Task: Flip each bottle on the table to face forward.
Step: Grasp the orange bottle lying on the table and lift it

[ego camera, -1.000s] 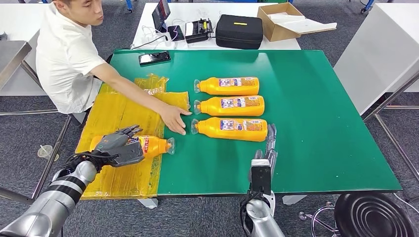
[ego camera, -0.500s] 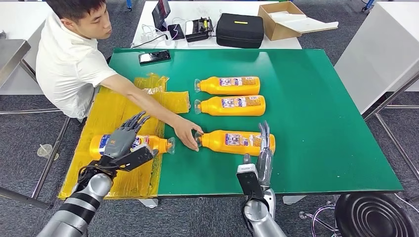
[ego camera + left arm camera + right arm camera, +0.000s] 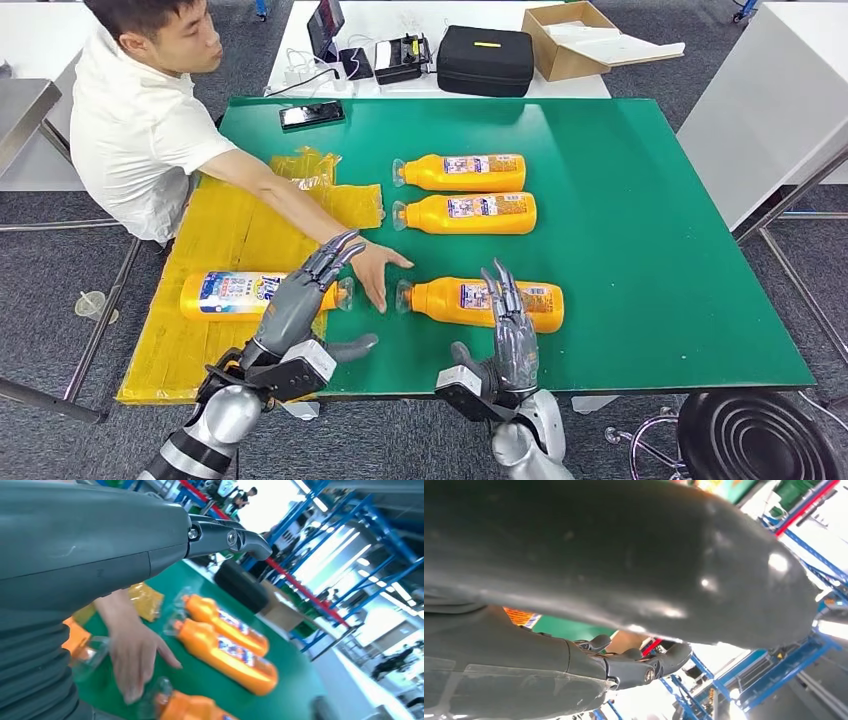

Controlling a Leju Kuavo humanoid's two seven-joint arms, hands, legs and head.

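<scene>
Orange plastic bottles point(image 3: 463, 173), smooth, lying flat, capped

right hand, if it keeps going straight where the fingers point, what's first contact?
Possibly the nearest orange bottle: the right hand is open, fingers aimed up-table with tips overlapping the bottle's body in the head view. Its height above the bottle is unclear, so it may pass over.

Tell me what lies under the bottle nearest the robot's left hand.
That bottle lies on its side on a sheet of yellow plastic spread over the green table. The left hand covers its neck end, so what lies under there is hidden.
</scene>
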